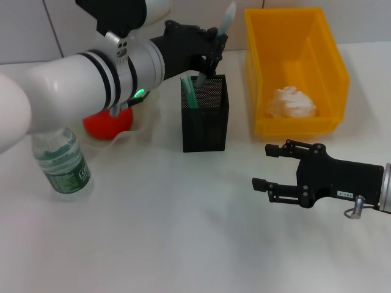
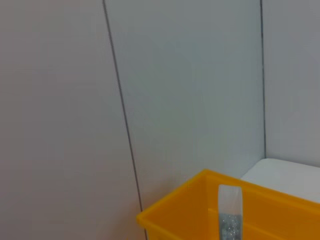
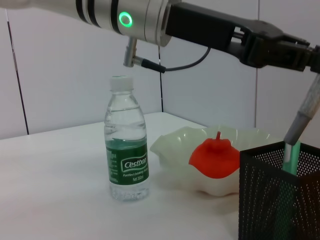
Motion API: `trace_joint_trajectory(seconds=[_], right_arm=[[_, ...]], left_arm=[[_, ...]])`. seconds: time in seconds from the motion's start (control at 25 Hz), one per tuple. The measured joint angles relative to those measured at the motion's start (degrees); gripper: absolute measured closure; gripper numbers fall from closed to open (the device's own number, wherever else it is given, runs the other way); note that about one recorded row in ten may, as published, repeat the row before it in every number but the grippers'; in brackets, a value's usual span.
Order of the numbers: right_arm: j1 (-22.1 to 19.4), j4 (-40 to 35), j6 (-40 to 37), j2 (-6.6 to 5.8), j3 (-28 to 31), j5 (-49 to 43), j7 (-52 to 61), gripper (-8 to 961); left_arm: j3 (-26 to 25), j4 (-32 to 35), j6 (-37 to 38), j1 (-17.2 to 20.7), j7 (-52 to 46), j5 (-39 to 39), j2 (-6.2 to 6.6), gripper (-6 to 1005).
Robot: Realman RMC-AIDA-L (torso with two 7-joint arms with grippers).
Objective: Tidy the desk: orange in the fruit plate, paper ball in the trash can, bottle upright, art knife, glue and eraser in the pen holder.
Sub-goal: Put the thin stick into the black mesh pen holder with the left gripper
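The left gripper (image 1: 211,52) hangs just above the pen holder (image 1: 205,116), its black fingers pinched on a slim grey-green stick, the glue (image 1: 225,24). The stick's lower end hangs just above the holder's mouth while its pale upper end pokes up past the fingers toward the wall. Inside the mesh cup, below that lower end, a green-handled piece leans against the near-left wall; it may be the art knife, though I cannot tell for sure. From the right wrist view the stick (image 3: 305,115) slants down toward the black mesh, with a green glow showing behind the wire.

Just past the fingers, on their far right side, sits the trash can (image 1: 330,67). The paper ball (image 1: 293,104) lies on its floor, toward the near wall. The left wrist view shows only a corner of that yellow bin (image 2: 175,207) and the stick's clear tip against the wall panels.

Below and behind the left forearm, the orange (image 1: 107,125) rests in the fruit plate (image 3: 175,147), its little nub upward. Nearer the front edge, the bottle (image 1: 61,162) stands upright on the white desk (image 1: 183,232), cap on, well apart from the holder.

The right gripper (image 1: 266,166) hovers low over the desk in front of the bin, fingers spread apart and holding nothing. I cannot make out the eraser.
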Motion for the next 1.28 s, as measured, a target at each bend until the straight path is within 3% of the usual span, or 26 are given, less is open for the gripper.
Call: trace_joint_trajectory(seconds=[0.64,1.28], right_arm=[[-0.1,0.0,-0.1,0.0,0.0,0.0,0.0,188],[-0.4,0.0,-0.5,0.0,0.0,0.0,-0.1,188]], left_arm=[[3.3,-0.6,-4.5,1.3,0.6,-5.1,-0.07,871],[3.4,-1.0,-6.3,2.2,0.5,-9.6,0.08,862]])
